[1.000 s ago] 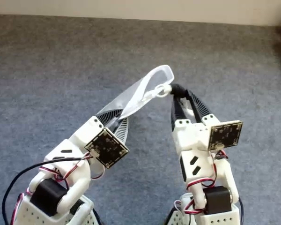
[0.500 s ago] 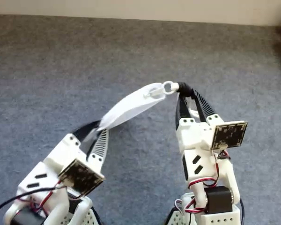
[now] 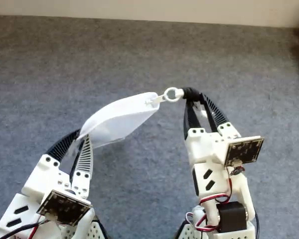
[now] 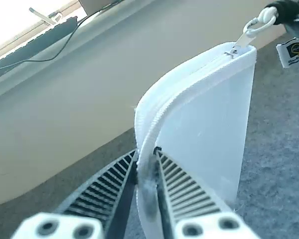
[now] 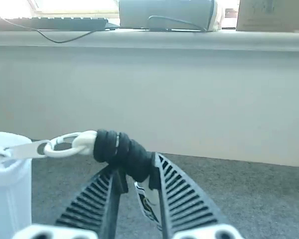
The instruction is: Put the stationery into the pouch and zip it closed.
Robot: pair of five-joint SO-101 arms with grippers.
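1. White see-through pouch (image 3: 117,119) hangs in the air above the grey carpet (image 3: 50,64), stretched between the two arms.
2. Left gripper (image 4: 147,157) is squeezed tight on one end of the pouch, pinching its edge.
3. Right gripper (image 5: 137,167) is squeezed tight on a black cord (image 5: 120,148).
4. The black cord is tied to a white ring (image 3: 172,93) on the zipper pull (image 3: 158,99).
5. The zipper pull sits at the pouch's far corner, and the zip line looks shut. I cannot tell what is inside.
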